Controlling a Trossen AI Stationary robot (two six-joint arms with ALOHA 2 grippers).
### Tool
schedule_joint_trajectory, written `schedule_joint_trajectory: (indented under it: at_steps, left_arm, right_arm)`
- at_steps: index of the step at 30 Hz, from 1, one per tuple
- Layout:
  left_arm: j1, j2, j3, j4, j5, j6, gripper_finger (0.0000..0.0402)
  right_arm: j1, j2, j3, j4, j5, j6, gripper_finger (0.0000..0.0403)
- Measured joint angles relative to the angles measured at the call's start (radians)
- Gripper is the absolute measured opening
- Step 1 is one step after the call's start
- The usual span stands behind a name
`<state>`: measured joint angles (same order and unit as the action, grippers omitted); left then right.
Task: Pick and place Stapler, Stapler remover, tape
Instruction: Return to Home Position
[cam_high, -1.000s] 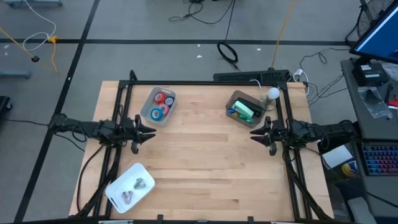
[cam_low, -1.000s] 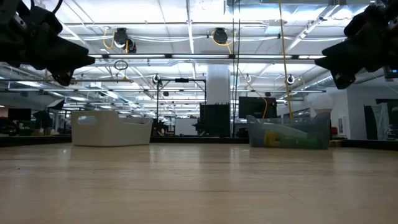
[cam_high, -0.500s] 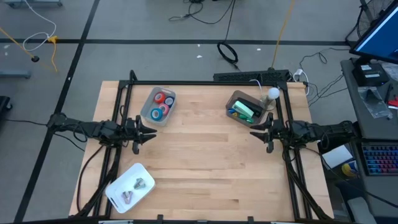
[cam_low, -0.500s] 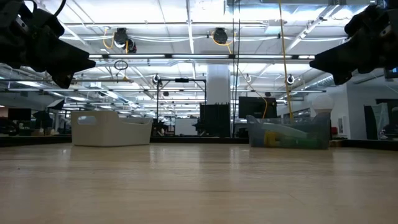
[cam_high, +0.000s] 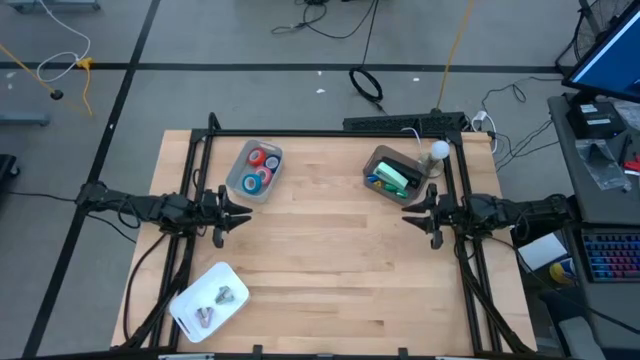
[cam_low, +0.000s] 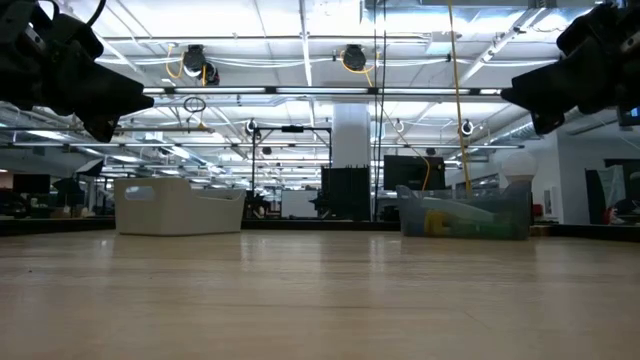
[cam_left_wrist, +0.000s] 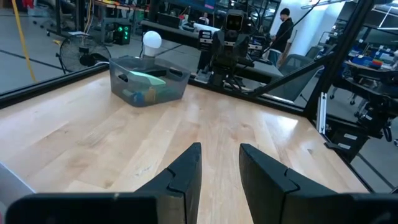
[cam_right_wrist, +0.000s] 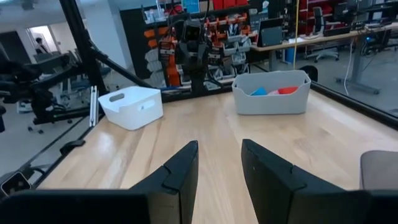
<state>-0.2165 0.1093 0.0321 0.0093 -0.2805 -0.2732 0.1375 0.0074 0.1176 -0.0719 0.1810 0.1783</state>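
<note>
from above, the pale wooden table lies inside a black rail. the left gripper hovers by the table's left edge and the right gripper by its right edge. they point at each other across bare boards, well apart. the tape, red and blue rolls, lies in the gray bin at the far left of the table. the green stapler lies in a dark bin at the far right, with a white ball just beside it. two staple removers lie in the white bin at the near left corner. the gray floor around the table carries loose cables, and a keyboard sits on a desk at the right.

at table height, the boards run empty to the far edge, where the gray bin stands at left and the dark bin at right. both grippers hang above the table in the upper corners. behind is a wide hall with strip lights, racks and a white pillar.

in the left wrist view, this gripper's fingers are released, a gap between them and nothing held. beyond are the dark bin, the right arm and a person standing in the room.

in the right wrist view, the fingers are likewise parted and hold nothing. beyond are the white bin and the gray bin, with red and blue showing over its rim.
</note>
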Motion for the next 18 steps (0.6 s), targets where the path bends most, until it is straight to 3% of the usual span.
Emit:
schedule_joint_trajectory:
  at_steps: [18]
  left_arm:
    - [0.000, 0.000, 0.000, 0.001, 0.000, 0.000, 0.0108]
  right_arm:
    - [0.000, 0.000, -0.003, 0.044, 0.001, 0.000, 0.0114]
